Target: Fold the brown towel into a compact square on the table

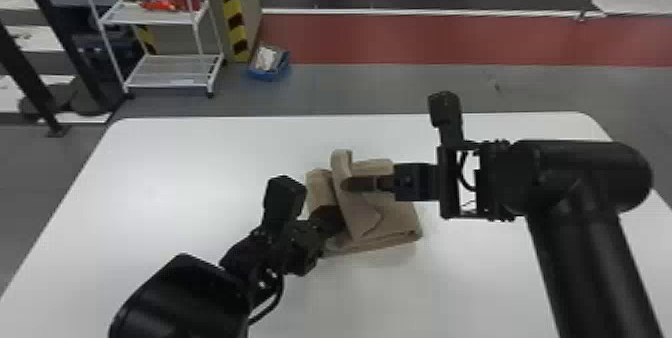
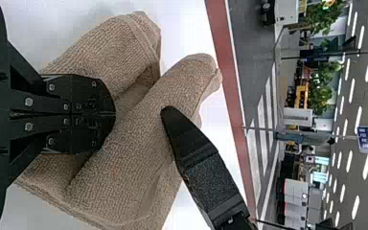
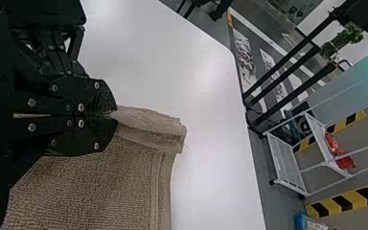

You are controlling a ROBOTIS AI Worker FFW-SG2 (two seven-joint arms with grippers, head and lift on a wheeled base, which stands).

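Observation:
The brown towel (image 1: 397,217) lies folded near the table's middle, with a raised flap standing up across its left part. My right gripper (image 1: 348,184) is at the top of that flap; in the right wrist view, the right gripper (image 3: 115,115) is shut on a fold of the towel (image 3: 96,187). Low at the towel's left side is my left gripper (image 1: 336,219), its tips beside the flap. In the left wrist view, the left gripper (image 2: 114,115) has its fingers together against the towel (image 2: 124,167); whether cloth is pinched between them is hidden.
The white table (image 1: 175,177) extends around the towel on all sides, its far edge beyond the arms. On the floor behind stand a white wire rack (image 1: 170,74) and a blue bin (image 1: 270,73). Both grippers are close together over the towel.

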